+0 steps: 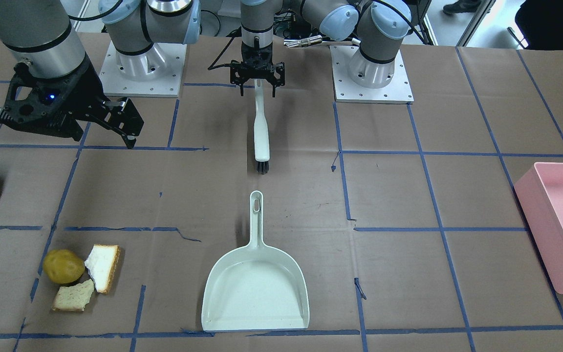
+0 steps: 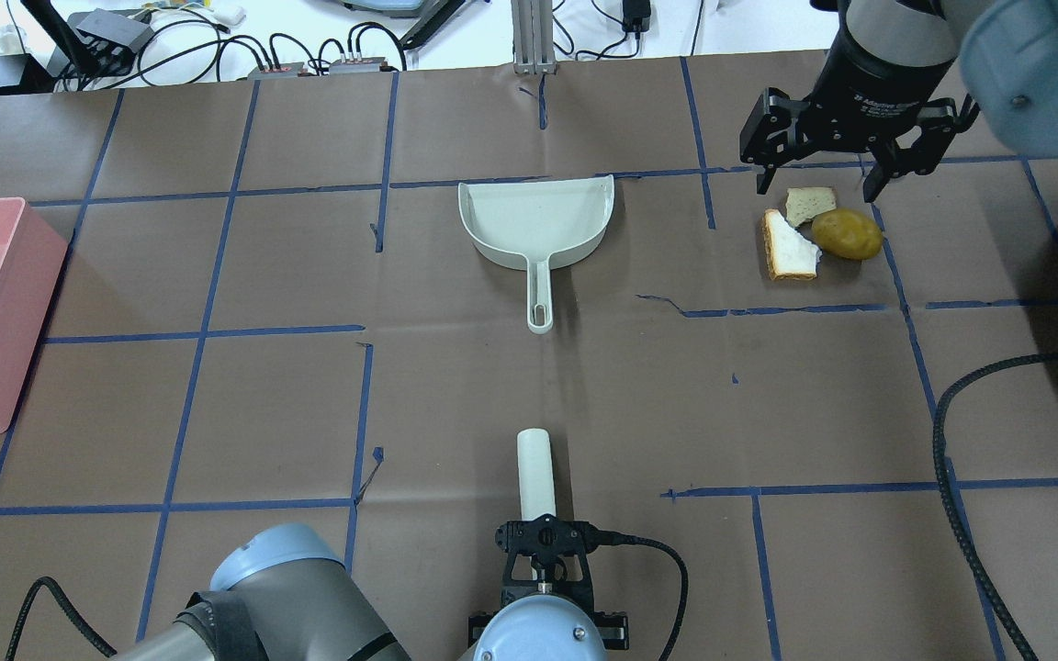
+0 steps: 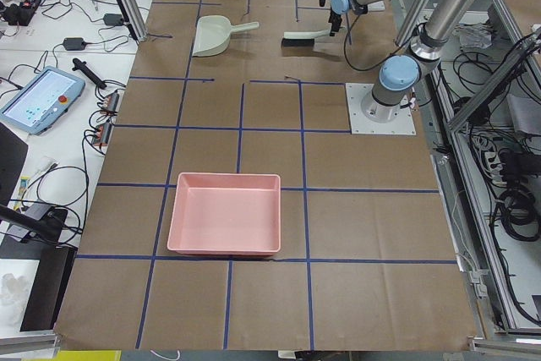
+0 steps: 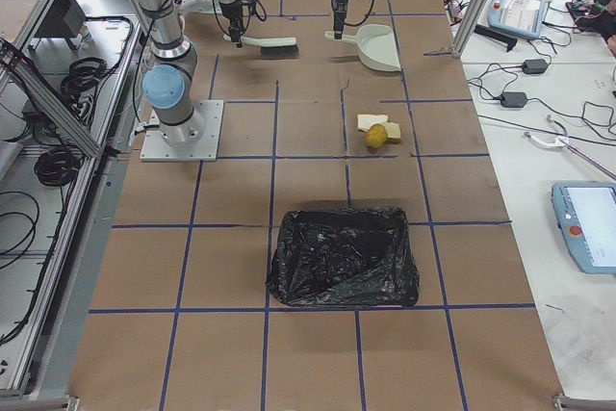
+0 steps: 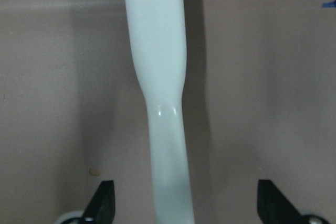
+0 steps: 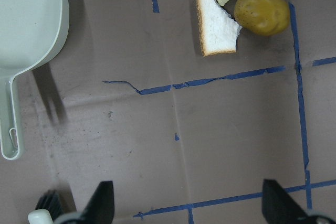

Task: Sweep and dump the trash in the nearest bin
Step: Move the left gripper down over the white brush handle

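Our left pincer [image 1: 258,85] hangs wide open astride the handle of the brush [image 1: 261,132], gripping nothing, placed, we judge, to close on it. Our right pincer [image 2: 814,188] gapes empty high over bare table, to one side of the potato [image 2: 847,234], bread slice [image 2: 788,246] and torn bread piece [image 2: 809,204], which lie clustered on the worktop [image 2: 492,386] near the dustpan [image 2: 536,220].

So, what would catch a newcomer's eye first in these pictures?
Probably the pale green plastic dustpan at the middle of the table, and the white-handled, black-bristled brush in line with it, whose handle the open left gripper straddles. Next, on the robot's right side, the yellow-brown potato-like lump, white bread slice and torn tan bread piece, clustered near the open right gripper.
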